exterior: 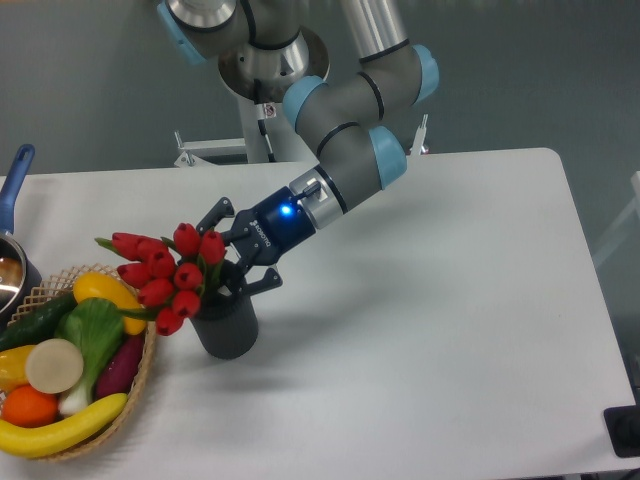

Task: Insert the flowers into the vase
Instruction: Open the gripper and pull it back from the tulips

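Camera view: pincer (232,262) low over vase (229,325), black fingers (217,214) spread apart around flowers' stem region; whether fingers actually grip stems, cannot tell; blue light ring glowing at wrist. Flowers (165,270): cluster of red closed tulip buds, smooth, oval, tilted left from vase mouth, green leaves between; lower stems hidden. Vase: dark grey matte cylinder, upright on white bench (440,300), just right of woven basket (140,385); basket holds banana, orange, cucumber, yellow pepper, other produce; pan with blue handle (14,180) at left edge.
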